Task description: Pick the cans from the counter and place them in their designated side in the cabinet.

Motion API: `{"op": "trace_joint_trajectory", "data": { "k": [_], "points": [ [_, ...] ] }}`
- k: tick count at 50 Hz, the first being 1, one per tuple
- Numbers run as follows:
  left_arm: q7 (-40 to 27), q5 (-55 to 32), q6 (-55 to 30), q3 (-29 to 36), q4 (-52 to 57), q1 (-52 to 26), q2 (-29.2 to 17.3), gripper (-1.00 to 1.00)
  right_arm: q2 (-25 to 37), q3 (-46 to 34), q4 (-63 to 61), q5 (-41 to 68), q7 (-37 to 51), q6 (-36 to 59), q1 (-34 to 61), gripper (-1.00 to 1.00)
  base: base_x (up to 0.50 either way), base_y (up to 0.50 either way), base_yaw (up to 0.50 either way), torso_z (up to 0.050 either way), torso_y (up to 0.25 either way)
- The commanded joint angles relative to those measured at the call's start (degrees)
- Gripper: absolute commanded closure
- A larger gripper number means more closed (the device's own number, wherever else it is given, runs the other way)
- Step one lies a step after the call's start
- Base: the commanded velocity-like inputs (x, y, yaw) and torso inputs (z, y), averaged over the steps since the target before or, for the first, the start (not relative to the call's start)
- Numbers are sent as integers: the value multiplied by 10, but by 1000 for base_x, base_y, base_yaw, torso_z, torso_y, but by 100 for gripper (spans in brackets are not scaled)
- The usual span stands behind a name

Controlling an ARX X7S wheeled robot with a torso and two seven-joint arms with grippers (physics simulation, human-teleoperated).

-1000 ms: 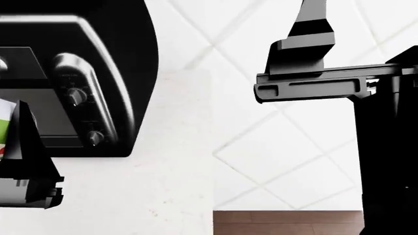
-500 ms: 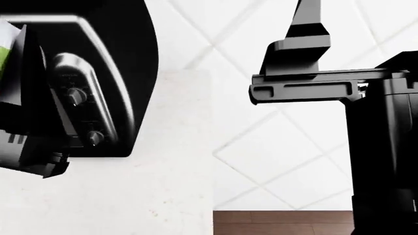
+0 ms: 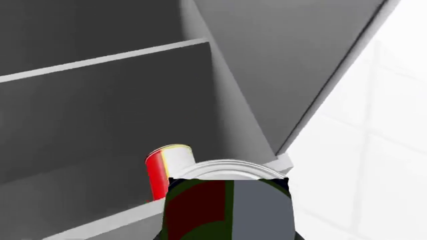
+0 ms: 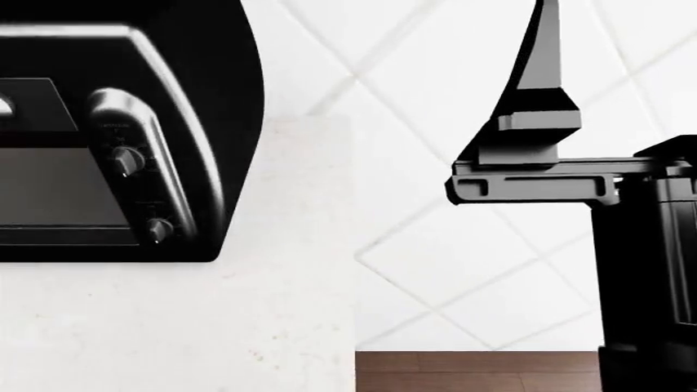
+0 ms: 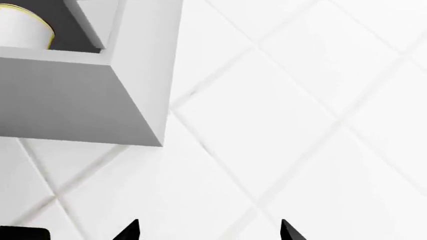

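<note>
In the left wrist view the green-labelled can (image 3: 227, 205), with a red patch and a silver lid, fills the near field, and my left gripper (image 3: 227, 227) is shut on it. It hangs in front of the open grey cabinet (image 3: 120, 110). The red can (image 3: 165, 170) with its white label stands upright on a cabinet shelf just beyond. My right gripper (image 5: 208, 231) is open and empty, facing the tiled wall below the cabinet's corner (image 5: 87, 95). A pale can end (image 5: 23, 32) shows inside the cabinet. My left gripper is out of the head view.
A black toaster oven (image 4: 109, 131) stands on the white counter (image 4: 273, 318) at the left. My right arm (image 4: 642, 269) rises at the right, before the diagonal-tiled wall (image 4: 436, 82). Brown floor (image 4: 479, 371) shows past the counter's end.
My left gripper has risen with the green-labelled can and left the head view at the upper left. The right arm has shifted slightly to the right.
</note>
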Motion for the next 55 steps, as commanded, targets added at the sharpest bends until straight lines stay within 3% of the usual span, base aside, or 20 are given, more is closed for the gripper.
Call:
{"op": "trace_joint_trajectory", "data": {
  "k": [1,14,30,37,55],
  "points": [
    [45,33,-110,56,-126,-183,81,100,31,-74,0,-43,0,-65,9,-100,0,0,0,0,0],
    [192,205,-135,126,-313,-263,164,100,56,-137,0,-98,0,-122,-4,-100,0,0,0,0,0],
    [330,339,-60,177,-598,-296,267,100,52,-133,0,-109,0,-122,-31,-100,0,0,0,0,1],
    [394,393,-4,189,-775,-329,325,100,48,-97,0,-89,0,-100,-40,-100,0,0,0,0,0],
    [419,433,49,190,-915,-308,352,100,21,-41,0,-85,0,-61,-105,-100,0,0,0,0,1]
  ]
}}
